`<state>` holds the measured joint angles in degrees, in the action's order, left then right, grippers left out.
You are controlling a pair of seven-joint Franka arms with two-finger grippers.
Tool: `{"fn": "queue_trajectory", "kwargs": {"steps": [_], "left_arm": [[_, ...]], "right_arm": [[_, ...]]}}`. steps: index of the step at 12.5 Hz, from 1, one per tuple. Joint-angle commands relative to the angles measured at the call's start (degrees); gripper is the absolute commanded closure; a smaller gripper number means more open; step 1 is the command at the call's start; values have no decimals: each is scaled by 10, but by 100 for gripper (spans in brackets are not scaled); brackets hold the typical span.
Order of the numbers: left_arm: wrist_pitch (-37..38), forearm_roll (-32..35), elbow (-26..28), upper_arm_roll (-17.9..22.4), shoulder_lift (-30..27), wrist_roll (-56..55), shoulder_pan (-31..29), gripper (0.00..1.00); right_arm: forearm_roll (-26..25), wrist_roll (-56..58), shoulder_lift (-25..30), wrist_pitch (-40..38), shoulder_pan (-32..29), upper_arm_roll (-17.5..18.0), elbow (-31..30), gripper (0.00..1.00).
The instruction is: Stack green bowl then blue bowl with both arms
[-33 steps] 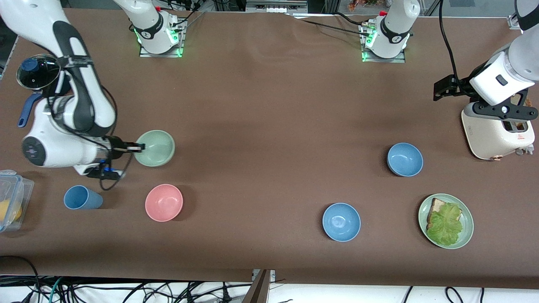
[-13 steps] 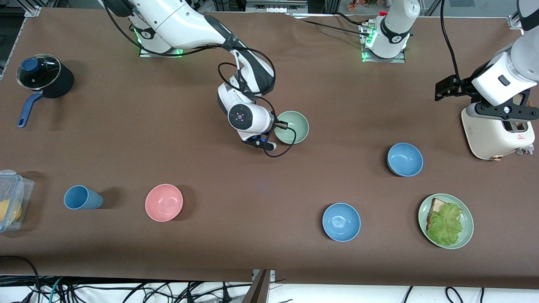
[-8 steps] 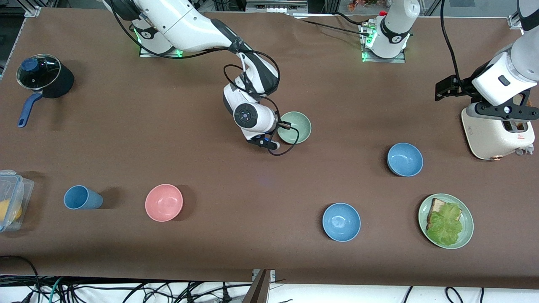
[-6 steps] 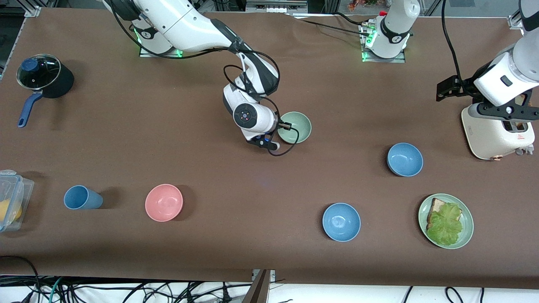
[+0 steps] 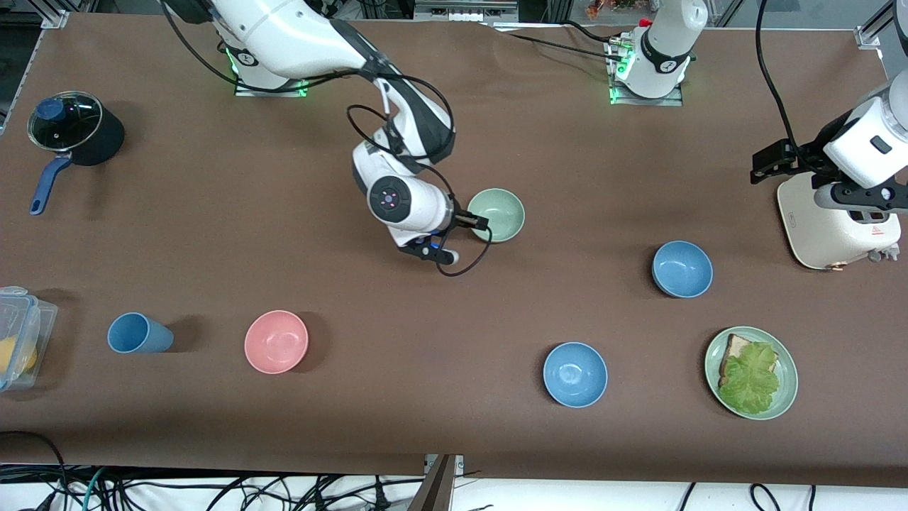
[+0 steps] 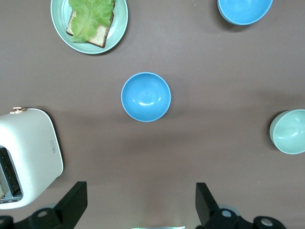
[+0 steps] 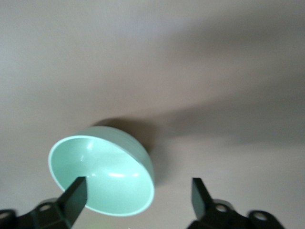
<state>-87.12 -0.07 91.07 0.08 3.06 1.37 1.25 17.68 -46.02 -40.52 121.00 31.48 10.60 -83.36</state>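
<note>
The green bowl (image 5: 499, 214) sits upright on the brown table (image 5: 454, 305) near its middle. My right gripper (image 5: 474, 222) is open at the bowl's rim on the right arm's side. In the right wrist view the bowl (image 7: 102, 176) lies partly between the spread fingers (image 7: 76, 193) of that gripper (image 7: 138, 180). Two blue bowls stand toward the left arm's end, one (image 5: 682, 268) farther from the front camera than the other (image 5: 575, 374). My left gripper (image 5: 773, 158) is open and empty, high up beside the toaster. Its wrist view (image 6: 140, 186) shows both blue bowls (image 6: 146, 97) and the green bowl (image 6: 288, 138).
A white toaster (image 5: 837, 227) and a green plate with bread and lettuce (image 5: 751, 372) stand at the left arm's end. A pink bowl (image 5: 276, 341), a blue cup (image 5: 138, 333), a plastic box (image 5: 18, 333) and a black pot (image 5: 71, 131) stand toward the right arm's end.
My right gripper carried the green bowl from the right arm's end to the table's middle, set it down, opened and drew back a little. My left gripper shifted slightly toward its end.
</note>
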Motion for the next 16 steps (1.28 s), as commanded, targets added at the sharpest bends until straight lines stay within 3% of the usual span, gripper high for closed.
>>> {"fn": "queue_trajectory", "kwargs": {"steps": [1, 3, 4, 8, 12, 15, 16], "left_arm": [[-87, 5, 55, -3, -5, 4, -27, 0], [-160, 8, 122, -3, -4, 3, -30, 0], [-175, 19, 127, -3, -4, 2, -33, 0], [-214, 51, 167, -3, 3, 11, -45, 0], [-263, 46, 198, -1, 48, 56, -70, 0], [-363, 42, 244, -1, 78, 62, -77, 0], [-421, 39, 283, -1, 80, 58, -74, 0]], "right_arm": [[-77, 26, 61, -63, -46, 3, -14, 0], [-129, 96, 89, -102, -95, 3, -14, 0], [-142, 153, 104, -119, -122, 0, -14, 0], [-143, 327, 138, -147, -228, -39, -14, 0], [-142, 445, 179, -197, -245, -116, -14, 0], [-143, 448, 228, -205, -280, -128, -15, 0], [-143, 450, 237, -211, -298, -128, -15, 0]]}}
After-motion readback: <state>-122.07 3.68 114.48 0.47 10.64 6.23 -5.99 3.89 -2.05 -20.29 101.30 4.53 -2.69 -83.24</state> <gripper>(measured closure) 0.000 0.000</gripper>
